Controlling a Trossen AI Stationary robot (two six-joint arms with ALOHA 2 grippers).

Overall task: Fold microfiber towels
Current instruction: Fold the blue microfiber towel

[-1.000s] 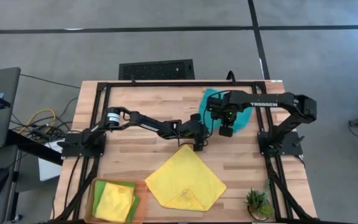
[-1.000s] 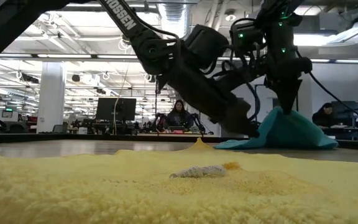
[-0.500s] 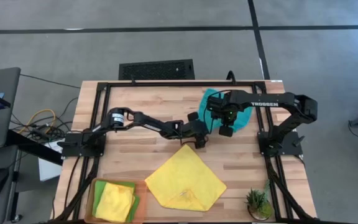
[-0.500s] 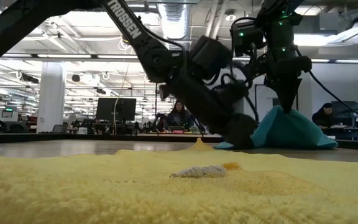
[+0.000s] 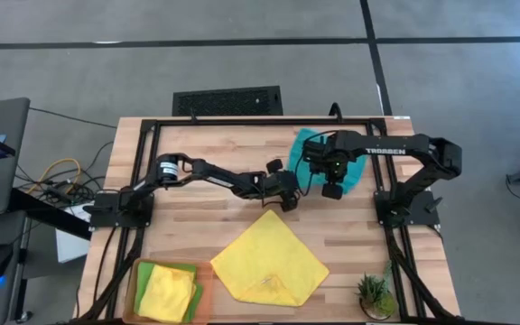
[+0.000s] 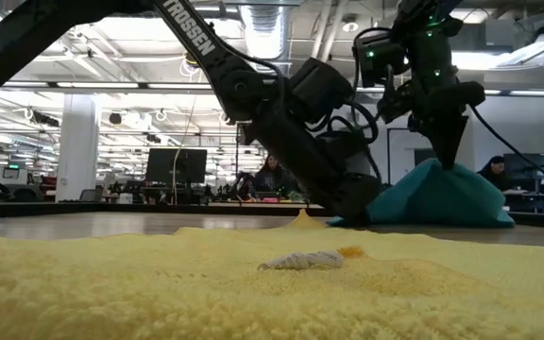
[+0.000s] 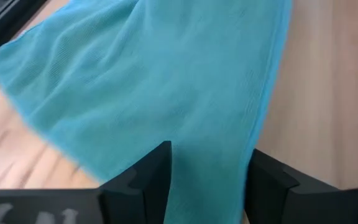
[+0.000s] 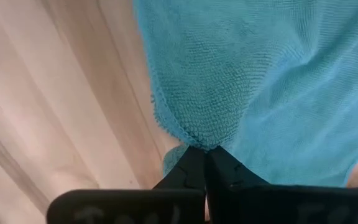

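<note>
The teal towel (image 5: 307, 141) lies at the table's far right and rises like a tent (image 6: 442, 198) under my right gripper (image 6: 447, 156), which is shut on its peak. My left gripper (image 5: 288, 199) reaches slanting down to the towel's near left edge (image 6: 352, 215). It is open, with teal cloth (image 7: 210, 124) between its fingers. A yellow towel (image 5: 269, 257) lies spread flat as a diamond at the near middle. A folded yellow towel (image 5: 165, 291) rests on a green one (image 5: 146, 271) in the orange tray (image 5: 132, 287). My left gripper has a strip of the teal towel's near left edge (image 7: 211, 163) lying between its two fingers (image 7: 151, 180); whether they touch it I cannot tell. My right gripper pinches a small bunched fold of the teal towel (image 8: 199, 142) between its fingertips, coming from above and pointing down. The towel hangs from this peak, and its lower edges (image 6: 480, 219) rest on the table.
A small potted plant (image 5: 373, 293) stands at the near right corner. A black frame (image 5: 242, 121) runs round the wooden table. Bare wood shows at the far left (image 5: 197, 144). People sit at desks in the room behind (image 6: 272, 178).
My left gripper has moved toward the table's far edge and down to the teal towel's near left edge, rolling and tipping as it went. The towel's flat left corner is now hidden behind it in the low view. My right gripper has kept its hold.
</note>
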